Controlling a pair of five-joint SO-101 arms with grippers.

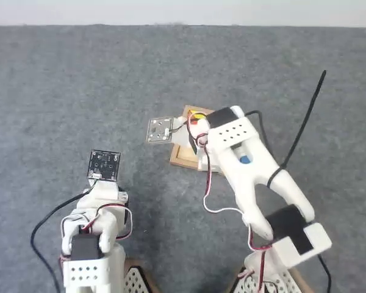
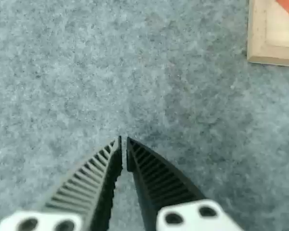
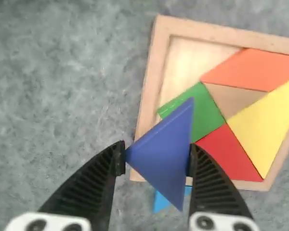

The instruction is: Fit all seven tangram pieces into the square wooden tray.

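Item: blue triangle (image 3: 166, 161), clamped in your right gripper (image 3: 156, 151) above the tray (image 3: 147, 86) rim, overlapping the green piece (image 3: 202, 113). Advice: turn it to suit the bare wood gap, lower flat, release. Your left gripper (image 2: 124, 140): jaws together, over carpet (image 2: 62, 72).

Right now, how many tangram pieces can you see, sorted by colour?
orange piece: 1
yellow piece: 1
brown piece: 1
green piece: 1
red piece: 1
dark blue piece, held in the right claw: 1
light blue piece, mostly hidden under the dark blue one: 1
Total: 7
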